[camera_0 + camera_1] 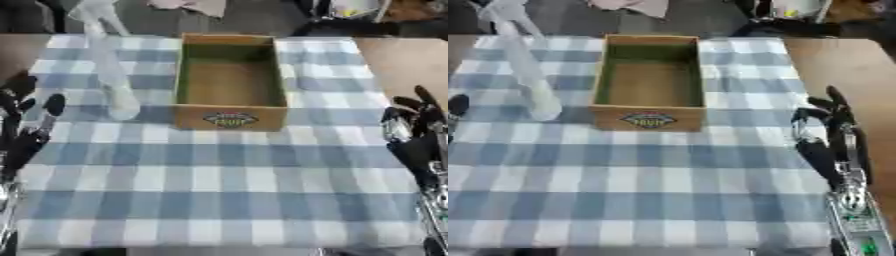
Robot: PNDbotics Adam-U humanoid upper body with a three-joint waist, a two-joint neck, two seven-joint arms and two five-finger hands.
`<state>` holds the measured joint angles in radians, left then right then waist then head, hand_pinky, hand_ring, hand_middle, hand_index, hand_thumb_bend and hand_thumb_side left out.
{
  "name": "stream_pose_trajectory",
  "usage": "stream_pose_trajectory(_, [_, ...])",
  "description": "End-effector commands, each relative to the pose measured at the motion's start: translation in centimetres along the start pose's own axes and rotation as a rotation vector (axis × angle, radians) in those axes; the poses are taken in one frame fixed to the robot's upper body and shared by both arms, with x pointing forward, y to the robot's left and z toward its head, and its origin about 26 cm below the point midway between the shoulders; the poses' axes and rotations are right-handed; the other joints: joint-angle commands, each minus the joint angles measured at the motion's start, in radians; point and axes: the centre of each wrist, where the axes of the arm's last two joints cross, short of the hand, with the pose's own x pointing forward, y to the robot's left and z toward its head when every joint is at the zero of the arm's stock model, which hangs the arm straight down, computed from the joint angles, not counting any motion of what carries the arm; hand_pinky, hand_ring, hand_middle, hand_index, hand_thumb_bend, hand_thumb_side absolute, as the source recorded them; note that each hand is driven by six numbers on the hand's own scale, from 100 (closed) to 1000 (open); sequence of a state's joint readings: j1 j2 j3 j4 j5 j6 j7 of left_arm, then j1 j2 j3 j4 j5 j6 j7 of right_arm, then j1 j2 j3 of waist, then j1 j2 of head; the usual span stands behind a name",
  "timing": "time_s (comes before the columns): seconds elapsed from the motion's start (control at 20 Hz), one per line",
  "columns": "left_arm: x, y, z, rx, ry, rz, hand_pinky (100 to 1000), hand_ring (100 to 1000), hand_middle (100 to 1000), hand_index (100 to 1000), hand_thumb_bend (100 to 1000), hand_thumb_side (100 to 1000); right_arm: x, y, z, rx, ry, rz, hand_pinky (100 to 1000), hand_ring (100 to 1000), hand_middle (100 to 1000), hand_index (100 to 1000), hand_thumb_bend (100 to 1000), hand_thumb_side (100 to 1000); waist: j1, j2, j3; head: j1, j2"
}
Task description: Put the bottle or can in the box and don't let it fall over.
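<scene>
A: Left robot hand [26,127] released, fingers up, near the tall clear plastic spray bottle [109,75] upright just left of the empty brown cardboard box [230,82].

B: Top-heavy, likely; could topple if nudged low or clipped on the box wall. Right robot hand [829,132] relaxed above the blue-checked tabletop [219,190].

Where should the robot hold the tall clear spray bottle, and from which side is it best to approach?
Probably round the straight body of the spray bottle, below the trigger head. It stands upright left of the box, so the left hand could come from the left side, away from the box wall.
</scene>
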<state>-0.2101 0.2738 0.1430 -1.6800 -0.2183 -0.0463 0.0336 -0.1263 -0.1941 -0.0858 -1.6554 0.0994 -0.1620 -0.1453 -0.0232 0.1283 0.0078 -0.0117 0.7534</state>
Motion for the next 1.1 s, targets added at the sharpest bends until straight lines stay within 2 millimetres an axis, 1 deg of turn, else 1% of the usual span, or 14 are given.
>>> stream_pose_trajectory(0.05, [0.5,1.0,-1.2,-0.005,-0.024,-0.036,924,935,856,954,564,644,0.4,-0.4,-0.4,0.001,-0.020,0.006,982,776,786,1000,133,342,0.002,-0.021,-0.001,0.000,-0.008])
stream_pose_trajectory(0.25, [0.1,1.0,-2.5,-0.025,-0.005,-0.059,920,930,853,950,562,628,0.4,-0.4,-0.4,0.004,-0.019,0.005,982,776,786,1000,134,342,0.003,-0.023,-0.005,0.001,-0.007])
stream_pose_trajectory(0.45, [-0.6,0.5,-4.2,-0.032,0.034,-0.063,918,927,849,947,559,606,0.4,-0.3,-0.3,0.009,-0.017,0.004,982,776,786,1000,134,341,0.002,-0.026,-0.010,0.003,-0.007])
stream_pose_trajectory(0.55, [-0.9,0.1,-5.1,-0.038,0.043,-0.056,918,927,849,947,559,604,0.4,-0.3,-0.3,0.011,-0.017,0.003,982,776,786,1000,135,341,0.001,-0.027,-0.014,0.004,-0.007])
stream_pose_trajectory(0.75, [-1.3,-1.2,-6.8,-0.086,0.035,-0.044,920,930,852,949,588,620,0.3,-0.2,-0.2,0.015,-0.013,0.001,982,776,786,1000,134,342,-0.002,-0.028,-0.021,0.008,-0.005])
stream_pose_trajectory(0.95, [-1.7,-2.3,-7.9,-0.121,0.042,-0.040,919,928,850,947,595,614,0.3,-0.1,-0.2,0.019,-0.013,-0.002,982,776,786,1000,142,339,-0.006,-0.029,-0.025,0.009,-0.005])
stream_pose_trajectory(1.1, [-1.9,-2.8,-8.7,-0.132,0.056,-0.055,917,927,846,943,599,609,0.3,-0.1,-0.2,0.023,-0.011,-0.003,982,776,785,1000,127,344,-0.008,-0.030,-0.029,0.012,-0.003])
